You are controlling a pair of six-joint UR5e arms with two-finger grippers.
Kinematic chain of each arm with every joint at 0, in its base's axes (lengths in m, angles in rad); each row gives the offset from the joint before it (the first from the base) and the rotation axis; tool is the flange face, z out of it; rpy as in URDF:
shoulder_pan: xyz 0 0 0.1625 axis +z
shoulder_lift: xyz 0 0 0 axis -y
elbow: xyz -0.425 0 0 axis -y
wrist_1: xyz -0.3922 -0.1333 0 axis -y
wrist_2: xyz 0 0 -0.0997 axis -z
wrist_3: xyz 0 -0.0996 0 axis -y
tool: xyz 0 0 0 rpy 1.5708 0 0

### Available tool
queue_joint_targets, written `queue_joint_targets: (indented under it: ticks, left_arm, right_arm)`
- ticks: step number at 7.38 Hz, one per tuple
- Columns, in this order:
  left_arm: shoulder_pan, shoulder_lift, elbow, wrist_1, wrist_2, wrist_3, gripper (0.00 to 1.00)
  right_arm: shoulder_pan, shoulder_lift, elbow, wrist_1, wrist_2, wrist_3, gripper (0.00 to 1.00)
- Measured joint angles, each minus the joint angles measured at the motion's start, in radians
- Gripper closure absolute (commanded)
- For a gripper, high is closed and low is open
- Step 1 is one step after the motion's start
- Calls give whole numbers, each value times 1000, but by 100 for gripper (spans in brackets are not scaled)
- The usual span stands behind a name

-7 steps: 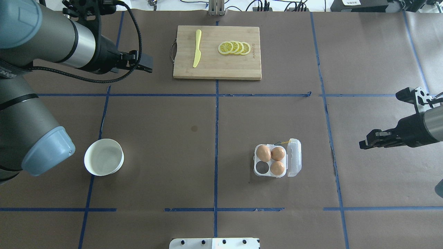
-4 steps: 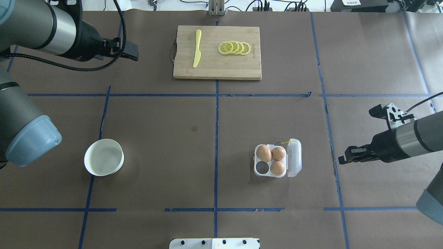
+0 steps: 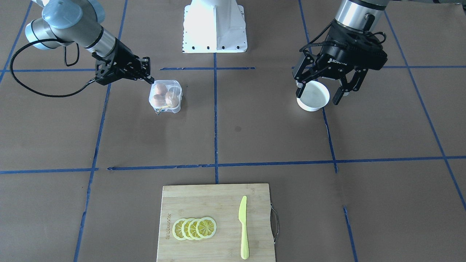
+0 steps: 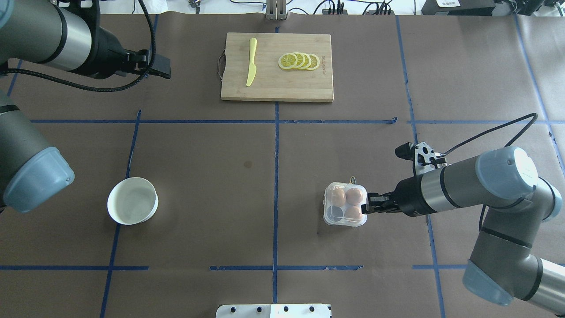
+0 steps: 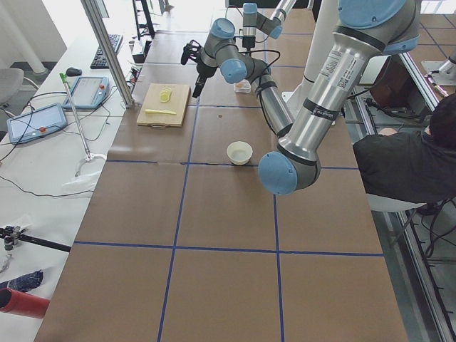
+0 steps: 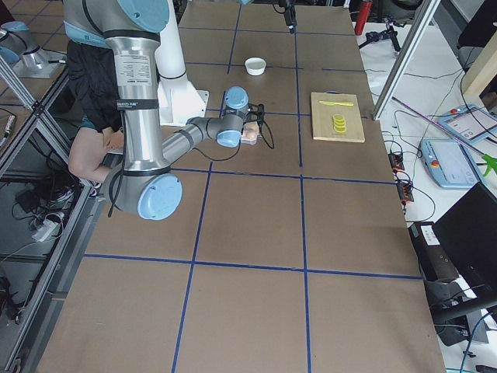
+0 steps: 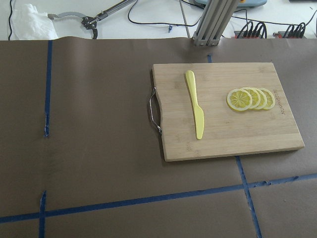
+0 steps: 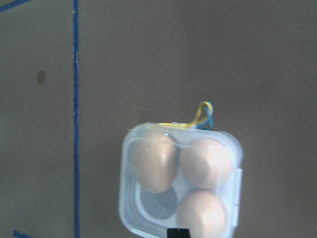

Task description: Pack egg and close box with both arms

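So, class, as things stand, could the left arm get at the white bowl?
Probably yes. The left arm's fingers hang open and empty, the white bowl stands alone on that arm's side, and the right arm's fingers are away at the box. Nothing visibly blocks the way.

The box [image 4: 344, 205] is formed from clear, glossy plastic. The eggs [image 4: 354, 196] inside are finished smooth and matt. The table [image 4: 212, 212] is covered with matt brown paper, marked off with blue tape [image 4: 276, 176]. The cutting board [image 4: 276, 84] is made of smooth, pale wood. The knife [image 4: 251, 62] is moulded in yellow plastic. The bowl [image 4: 132, 201] is finished smooth and white. The right arm [image 4: 459, 187] is sheathed in satin grey metal.
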Motion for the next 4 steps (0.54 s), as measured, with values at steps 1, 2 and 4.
queue_joint_targets:
  ticks: [1,2,4]
  left_arm:
    - [0,5,2,0,0,5,0]
    - [0,14,3,-2,0,8,0]
    - [-7,58,2,-3,-24,77,0]
  right_arm:
    - [-16,78,-1,-57,-7,10,100]
    - [-32,164,-2,-127,-15,18,65]
    - [-52,305,-3,-250,-27,28,0]
